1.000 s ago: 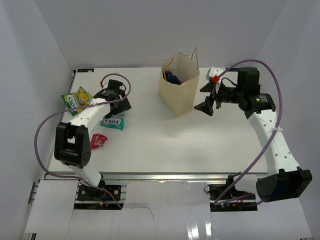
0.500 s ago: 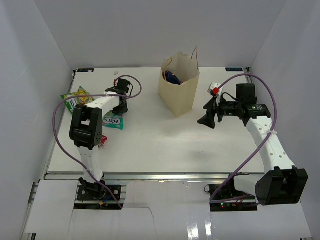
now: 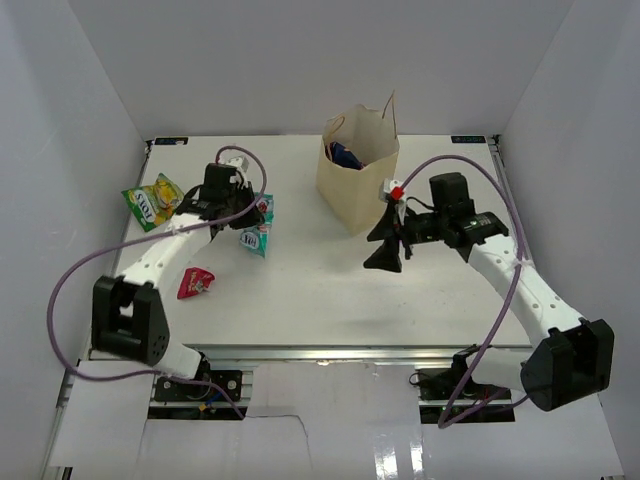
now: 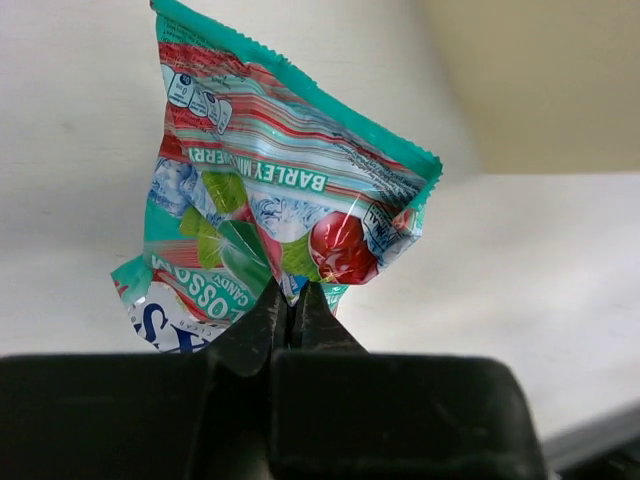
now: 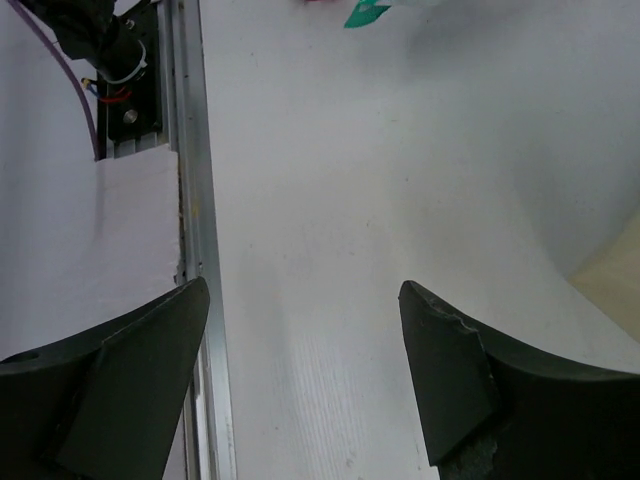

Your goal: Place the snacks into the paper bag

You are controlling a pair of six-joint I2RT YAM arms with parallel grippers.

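Observation:
My left gripper (image 3: pixel 257 212) is shut on the lower edge of a teal candy packet (image 3: pixel 257 238), which hangs clear of the table. In the left wrist view the packet (image 4: pixel 270 220) fills the middle, pinched between the closed fingertips of that gripper (image 4: pixel 293 297). The tan paper bag (image 3: pixel 358 185) stands upright at the back centre, with a dark blue packet (image 3: pixel 345 155) inside. A green-yellow packet (image 3: pixel 152 200) and a red packet (image 3: pixel 193 283) lie on the left. My right gripper (image 3: pixel 383 245) is open and empty in front of the bag, its jaws wide apart (image 5: pixel 305 300).
The white table (image 3: pixel 320 290) has white walls at the back and on both sides. A metal rail (image 5: pixel 195 200) runs along the near edge in the right wrist view. The paper bag's wall (image 5: pixel 615 270) shows at that view's right edge.
The left gripper shut on the teal packet, lifted it and carried it right. The right arm swung left and down, from beside the bag to in front of it.

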